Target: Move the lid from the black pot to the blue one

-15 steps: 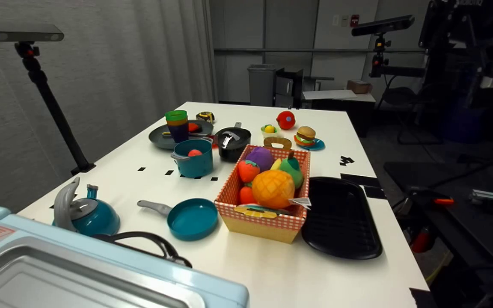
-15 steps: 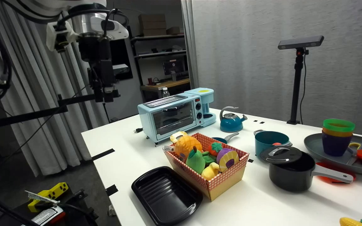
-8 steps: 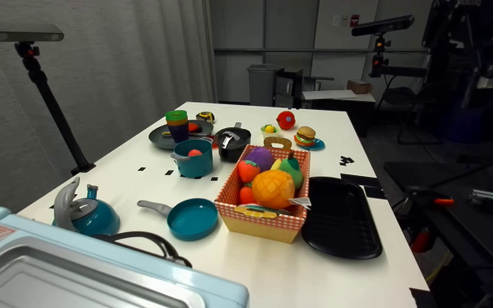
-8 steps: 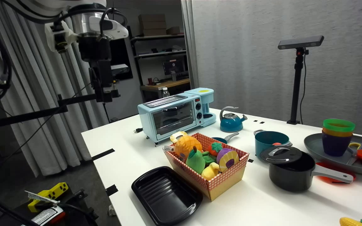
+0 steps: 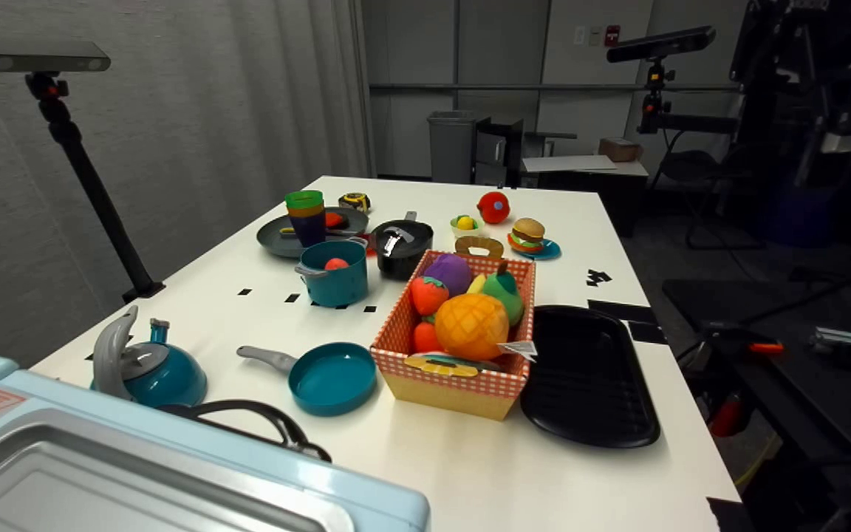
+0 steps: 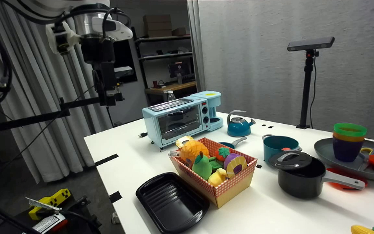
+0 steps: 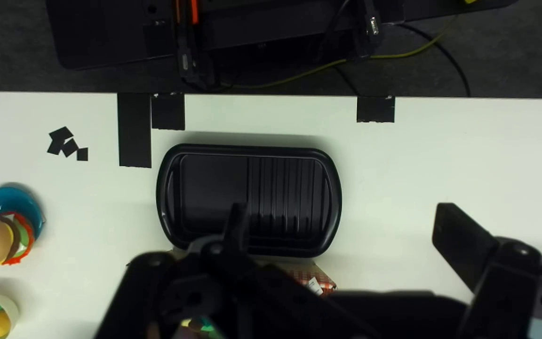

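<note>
On the table (image 6: pixel 271 213), the lid (image 6: pixel 291 161) stays put; the claw (image 7: pixel 342 214), spread apart, turned slightly.

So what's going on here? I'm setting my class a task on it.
A robot arm is meant to move the lid from the black pot to the blue pot. Its claw hangs open and holds nothing. The lid sits off-centre on the black pot, leaving its mouth partly open. The blue pot is uncovered, with something round and reddish inside.
</note>
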Controlling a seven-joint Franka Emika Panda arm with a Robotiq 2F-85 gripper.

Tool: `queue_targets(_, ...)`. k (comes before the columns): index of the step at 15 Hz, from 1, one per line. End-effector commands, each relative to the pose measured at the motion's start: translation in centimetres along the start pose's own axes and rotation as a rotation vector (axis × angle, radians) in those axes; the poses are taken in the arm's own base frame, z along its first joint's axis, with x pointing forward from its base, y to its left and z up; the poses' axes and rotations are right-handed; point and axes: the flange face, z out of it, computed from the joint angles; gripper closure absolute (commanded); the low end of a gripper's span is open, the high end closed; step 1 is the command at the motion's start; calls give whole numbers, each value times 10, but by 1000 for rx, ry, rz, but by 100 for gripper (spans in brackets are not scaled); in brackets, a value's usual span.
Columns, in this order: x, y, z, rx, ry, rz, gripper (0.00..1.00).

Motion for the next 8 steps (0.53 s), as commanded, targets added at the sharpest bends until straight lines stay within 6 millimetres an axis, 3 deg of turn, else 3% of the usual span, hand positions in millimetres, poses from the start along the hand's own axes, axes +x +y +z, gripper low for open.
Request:
queue_targets(1, 1, -1, 0, 13, 21, 62, 0)
queue_targets(8, 1, 0, -1, 2, 10, 82, 0)
